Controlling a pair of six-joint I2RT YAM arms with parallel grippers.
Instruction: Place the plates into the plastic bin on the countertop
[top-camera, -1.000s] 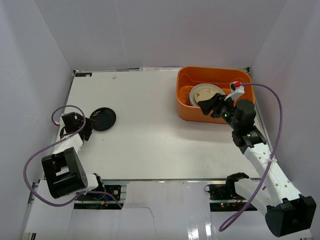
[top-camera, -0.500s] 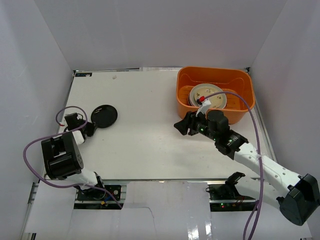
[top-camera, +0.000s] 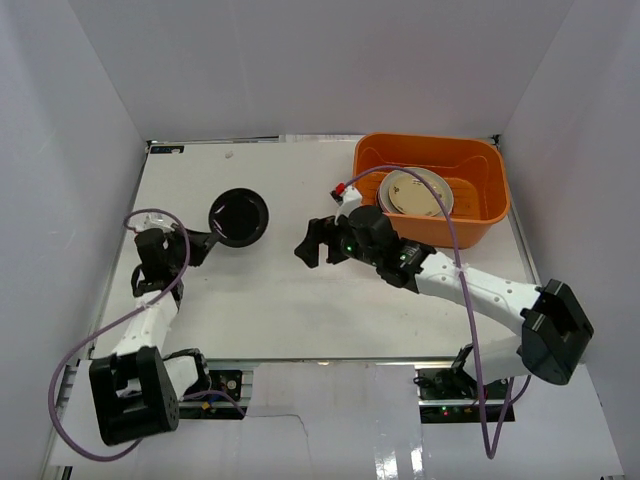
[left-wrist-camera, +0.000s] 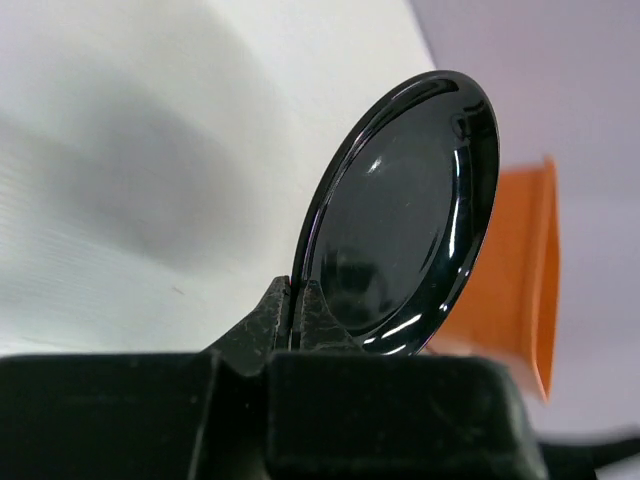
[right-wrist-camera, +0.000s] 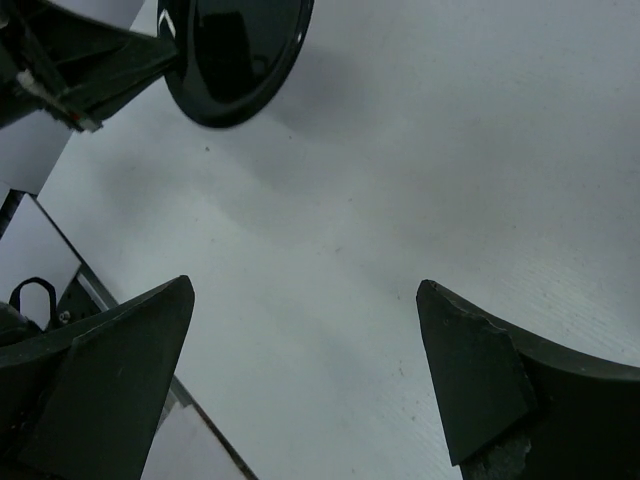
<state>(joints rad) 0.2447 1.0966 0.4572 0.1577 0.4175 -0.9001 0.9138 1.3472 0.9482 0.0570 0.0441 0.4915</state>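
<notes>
1. While you are watching from the top view, the task is looking nearly finished. A stack of plates (top-camera: 415, 192) is sitting in the orange plastic bin (top-camera: 440, 232) at the far right of the bench (top-camera: 290, 300), with a pale one uppermost. You cannot tell how many are lying under it. One glossy black plate (top-camera: 239, 216) is waiting outside, well apart from the bin. The left claw (top-camera: 207, 239) is pinching its near rim and holding it tilted above the bench. The right claw (top-camera: 310, 243) is hanging empty near mid-bench, pointing toward that plate.
2. As you are looking through the left wrist camera, the claw's fingers are clamping tight on the plate's lower edge. The plate is standing almost on edge, with the bin's orange wall showing behind it.
3. When you are checking the right wrist camera, its fingers are spreading wide with nothing between them. The black plate is hanging ahead at upper left, in the other claw's grip. You are probably setting up a handover, and that last plate is what is left to bin.
</notes>
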